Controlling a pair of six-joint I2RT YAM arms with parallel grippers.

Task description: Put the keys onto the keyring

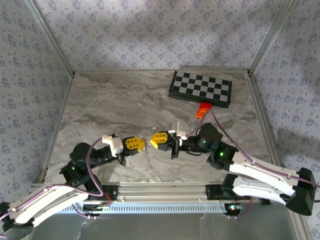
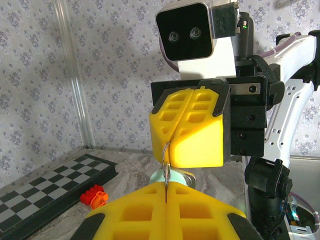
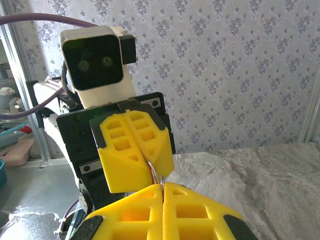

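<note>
The keyring (image 1: 145, 148), at lower centre of the top view, is pinched by the closed left gripper (image 1: 142, 144) and right gripper (image 1: 152, 140).

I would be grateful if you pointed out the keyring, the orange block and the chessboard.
keyring (image 2: 166, 165): left wrist view, on its thin wire arc.
orange block (image 2: 94, 196): left wrist view, on its ribbed middle.
chessboard (image 1: 200, 89): top external view, on the centre of its checkered face.
</note>
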